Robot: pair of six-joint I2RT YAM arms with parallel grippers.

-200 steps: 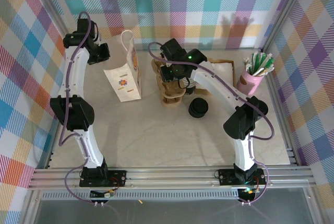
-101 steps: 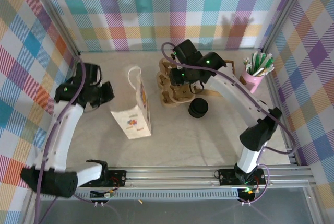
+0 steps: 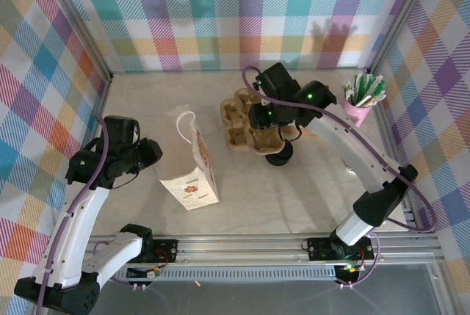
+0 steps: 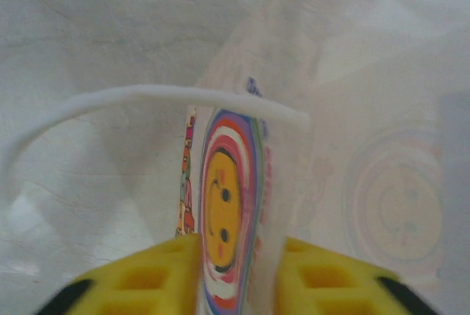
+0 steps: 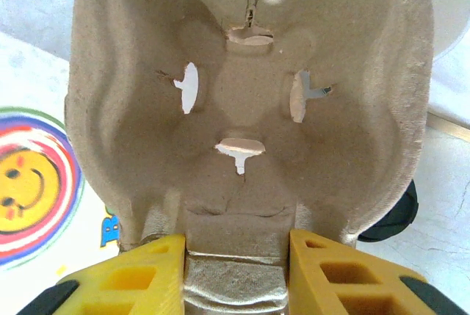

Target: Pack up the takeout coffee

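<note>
My right claw point(image 5: 236, 247) is clenched on the cardboard carrier's point(image 5: 242, 109) edge, with the lidded coffee point(image 3: 280, 156) on the table just beside it and my left claw point(image 4: 235, 250) released near the bag point(image 3: 192, 175), so I'd set the carrier down flat first.

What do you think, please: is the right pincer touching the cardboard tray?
Touching: the right wrist view shows the cardboard tray wedged between the fingers of the right pincer.

Bright, even light from overhead in the top view; the pale counter point(image 3: 250, 190) shows only soft shadows — the pink cup point(image 3: 351, 115) throws a faint one on the back wall point(image 3: 220, 21) at 1 o'clock; the left wrist view is hazy, the paper bag point(image 4: 224, 205) blurred; the right wrist's pulp carrier point(image 5: 242, 109) is sharp.
</note>
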